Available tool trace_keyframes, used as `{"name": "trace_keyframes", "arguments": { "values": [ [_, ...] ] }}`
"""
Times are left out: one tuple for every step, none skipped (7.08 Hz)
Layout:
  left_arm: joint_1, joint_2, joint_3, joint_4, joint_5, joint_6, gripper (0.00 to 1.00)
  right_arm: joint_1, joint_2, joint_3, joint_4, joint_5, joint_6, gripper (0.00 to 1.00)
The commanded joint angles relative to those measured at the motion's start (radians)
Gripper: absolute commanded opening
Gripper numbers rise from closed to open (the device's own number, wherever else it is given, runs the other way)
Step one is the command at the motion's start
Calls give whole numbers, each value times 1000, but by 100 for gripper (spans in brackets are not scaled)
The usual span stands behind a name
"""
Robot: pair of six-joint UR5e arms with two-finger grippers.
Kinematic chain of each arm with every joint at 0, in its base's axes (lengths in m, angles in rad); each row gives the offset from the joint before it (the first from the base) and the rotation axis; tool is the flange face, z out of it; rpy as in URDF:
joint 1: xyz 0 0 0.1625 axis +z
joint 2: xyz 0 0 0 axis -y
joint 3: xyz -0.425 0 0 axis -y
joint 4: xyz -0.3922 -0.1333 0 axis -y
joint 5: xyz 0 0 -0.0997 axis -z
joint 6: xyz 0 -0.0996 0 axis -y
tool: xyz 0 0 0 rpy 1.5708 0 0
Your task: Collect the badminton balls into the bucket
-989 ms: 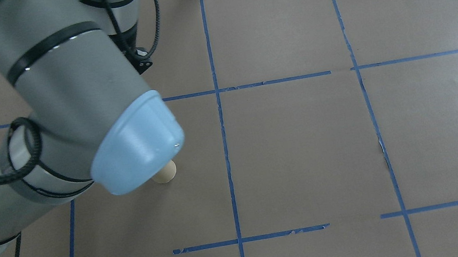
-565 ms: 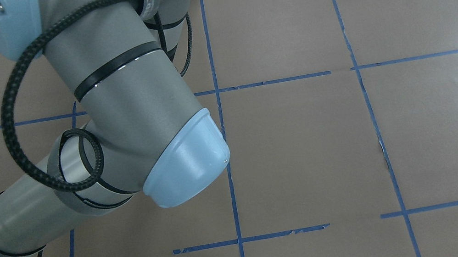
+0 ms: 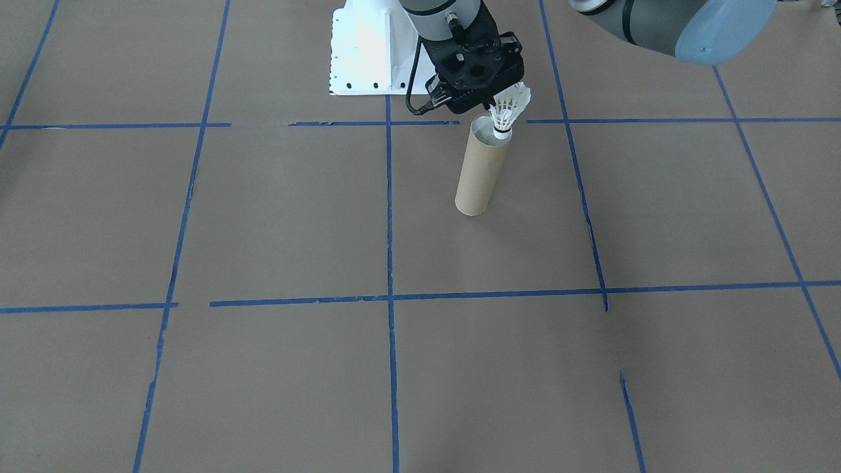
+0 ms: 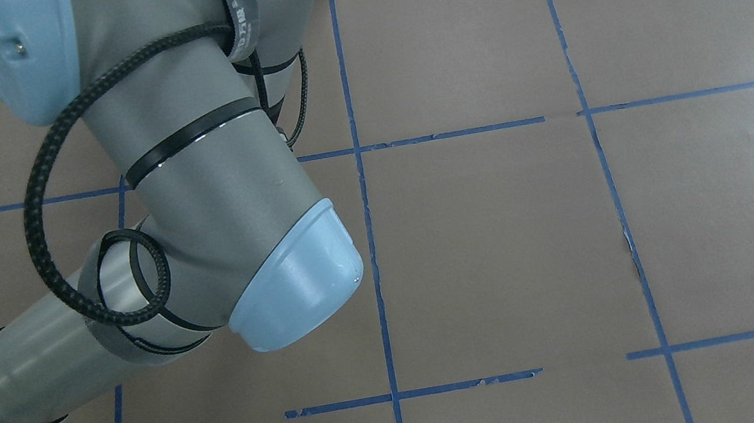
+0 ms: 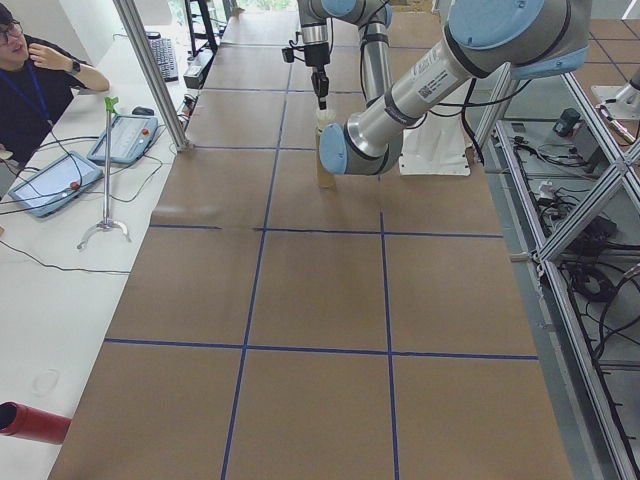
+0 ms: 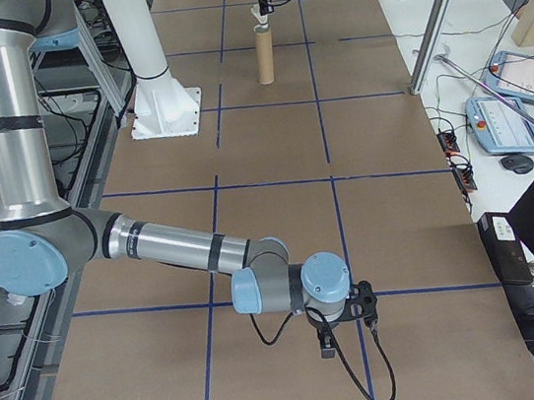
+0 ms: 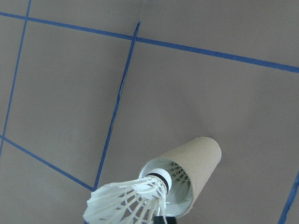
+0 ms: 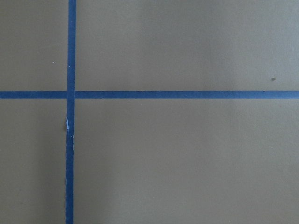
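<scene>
Bucket (image 3: 481,167): upright on bench (image 3: 263,230), clear room all round. 1 badminton ball (image 3: 509,110) cork-down at its rim, apparently pinched by left gripper (image 3: 499,98). Right gripper (image 6: 341,334): far off; grip state unclear.

The tan cardboard bucket (image 7: 196,161) stands on the brown paper-covered table (image 7: 196,93), its round mouth opening toward the camera at the lower middle. A white shuttlecock (image 7: 128,203) sits at that mouth: its cork tip and thin dark band are just inside the rim, while the feather skirt flares out below and to the left of the bucket. Blue tape lines (image 7: 117,105) cross the table left of and above the bucket. A small dark part shows under the feathers at the bottom edge; what it is cannot be told.
</scene>
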Motion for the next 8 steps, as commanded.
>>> {"name": "trace_keyframes", "arguments": {
  "values": [
    [-3,34,-64,-26,1,9,100,0,0,0,0,0,0,100],
    [-7,72,-135,-55,1,12,100,0,0,0,0,0,0,100],
    [-36,115,-189,-101,0,73,100,0,0,0,0,0,0,100],
    [-128,158,-217,-179,-14,186,100,0,0,0,0,0,0,100],
    [-218,236,-236,-287,-66,269,100,0,0,0,0,0,0,100],
    [-330,358,-251,-428,-157,420,100,0,0,0,0,0,0,100],
    [-425,461,-251,-512,-208,566,100,0,0,0,0,0,-1,100],
    [-508,541,-239,-538,-229,744,100,0,0,0,0,0,0,100]
  ]
}}
